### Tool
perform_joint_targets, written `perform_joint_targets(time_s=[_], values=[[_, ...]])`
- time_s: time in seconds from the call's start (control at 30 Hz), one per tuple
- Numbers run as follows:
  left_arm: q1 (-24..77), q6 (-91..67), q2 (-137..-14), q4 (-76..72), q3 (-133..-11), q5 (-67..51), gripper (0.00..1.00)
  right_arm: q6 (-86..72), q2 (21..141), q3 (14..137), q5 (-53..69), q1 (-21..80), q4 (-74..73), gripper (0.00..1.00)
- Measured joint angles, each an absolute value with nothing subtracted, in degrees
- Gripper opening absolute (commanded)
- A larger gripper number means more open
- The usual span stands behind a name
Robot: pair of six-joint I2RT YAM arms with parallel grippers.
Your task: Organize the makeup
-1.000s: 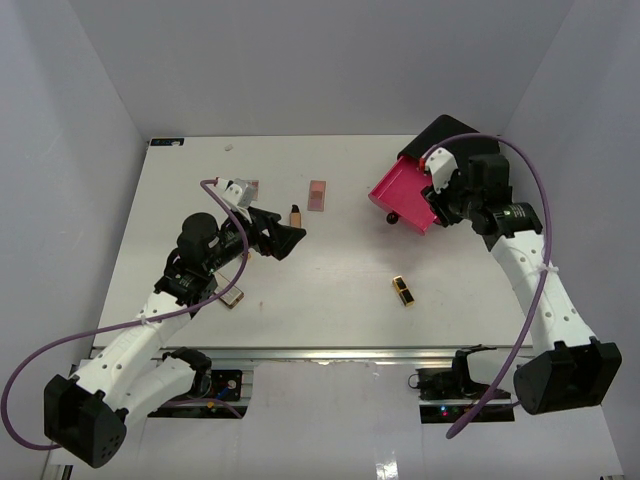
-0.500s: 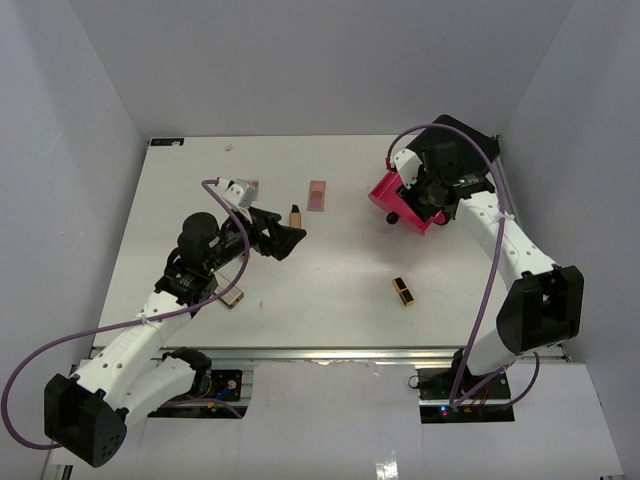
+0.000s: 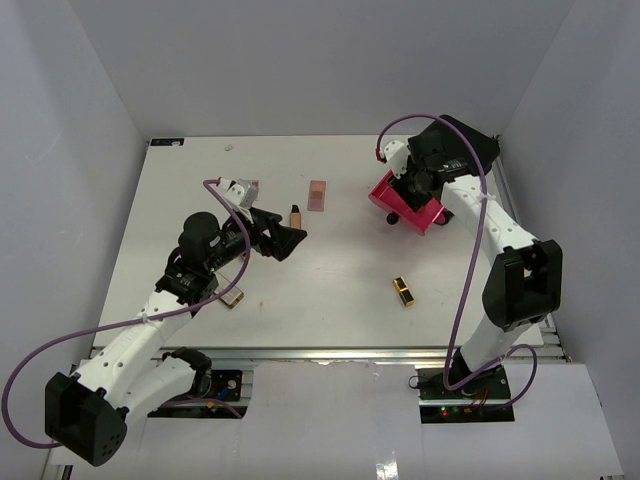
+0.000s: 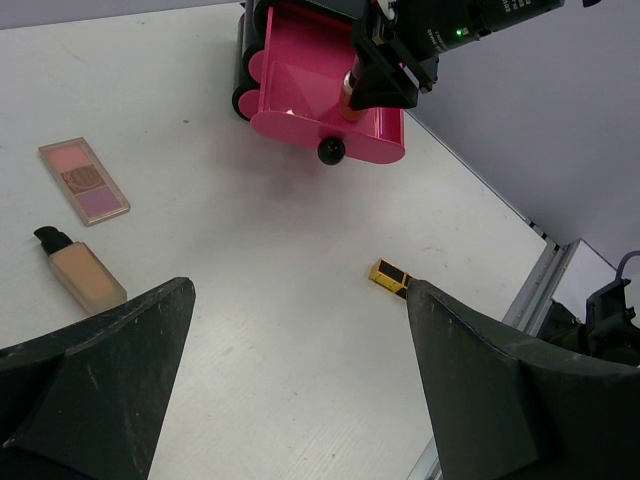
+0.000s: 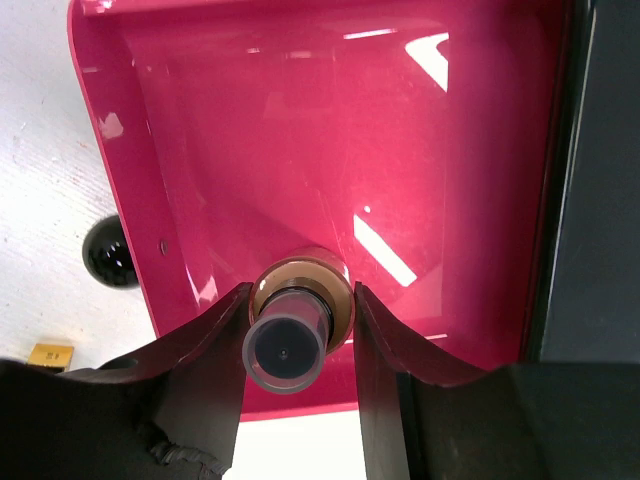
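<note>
Right jaws pinch small tan bottle over open pink drawer, far right. Left jaws spread wide above counter.

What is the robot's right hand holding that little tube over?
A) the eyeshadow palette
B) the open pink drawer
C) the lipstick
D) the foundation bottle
B: the right wrist view shows the little tube pinched in the right hand directly above the open pink drawer.
</note>
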State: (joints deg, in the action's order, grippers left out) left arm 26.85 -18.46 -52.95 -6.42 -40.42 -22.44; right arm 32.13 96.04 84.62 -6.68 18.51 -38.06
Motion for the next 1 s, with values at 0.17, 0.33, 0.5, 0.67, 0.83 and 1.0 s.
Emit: perform_joint_targets(time_s=[0.17,0.33,0.5,0.67,0.83,1.0], values=[[26.9,-18.5,-52.9,-6.4,-40.4,-22.5,0.98,31.8,98.1,87.0,-7.6,19.2,-38.5,0.42],[26.9,-18.5,-52.9,-6.4,-40.4,-22.5,0.98,31.7,100.0,89.2,-8.6,19.9,-38.5,0.49],[26.9,-18.5,-52.9,-6.4,-40.4,-22.6,0.98,31.6,101.9,90.9,-9.2,20.3,-38.4,0.54],[26.9,-18.5,-52.9,-6.4,-40.4,-22.6,0.98,31.5,104.2,91.2,-9.8,20.3,-38.7,0.58],[26.9,-18.5,-52.9,-6.4,-40.4,-22.6,0.98,31.5,105.6,91.8,-10.3,20.4,-38.9,0.60],[26.9,-18.5,-52.9,-6.4,-40.4,-22.8,0.98,31.5,105.6,92.0,-10.5,20.4,-38.9,0.56]])
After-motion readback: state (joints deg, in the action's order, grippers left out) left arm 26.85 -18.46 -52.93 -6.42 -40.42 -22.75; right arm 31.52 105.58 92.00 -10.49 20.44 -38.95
